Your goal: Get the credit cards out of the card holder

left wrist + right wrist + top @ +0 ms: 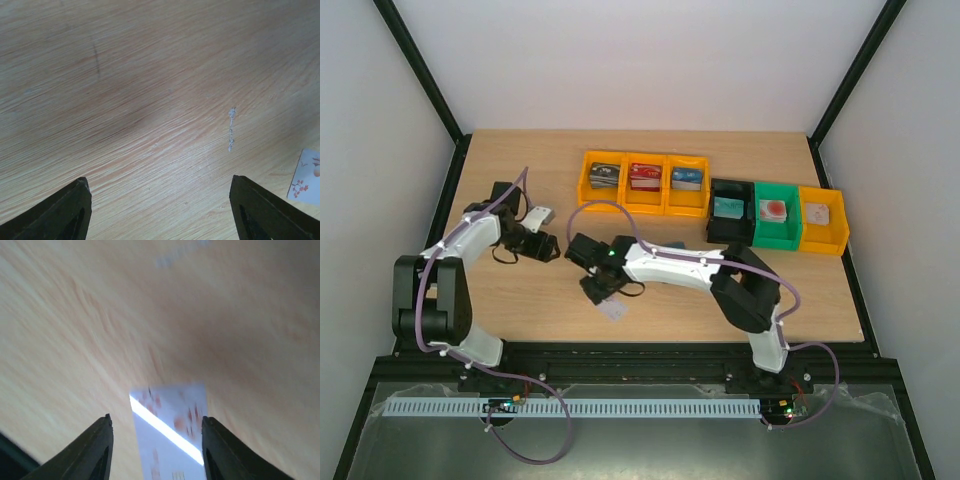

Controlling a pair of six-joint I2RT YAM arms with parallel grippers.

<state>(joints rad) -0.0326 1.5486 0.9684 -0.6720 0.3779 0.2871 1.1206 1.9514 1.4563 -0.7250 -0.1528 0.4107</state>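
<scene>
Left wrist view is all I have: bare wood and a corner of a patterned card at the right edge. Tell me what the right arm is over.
Observer: The right gripper has a whitish card with reddish marks between its fingers. The jaws are apart, with a gap on one side.
Operator: Give me the bins.
Observer: Six stand along the far side: three orange bins, then a black bin, a green bin and a last orange bin, each with something inside.
Operator: Place my patterned card against the left arm.
Observer: From above, the patterned card lies flat on the table to the right of the left gripper, on its near side.
</scene>
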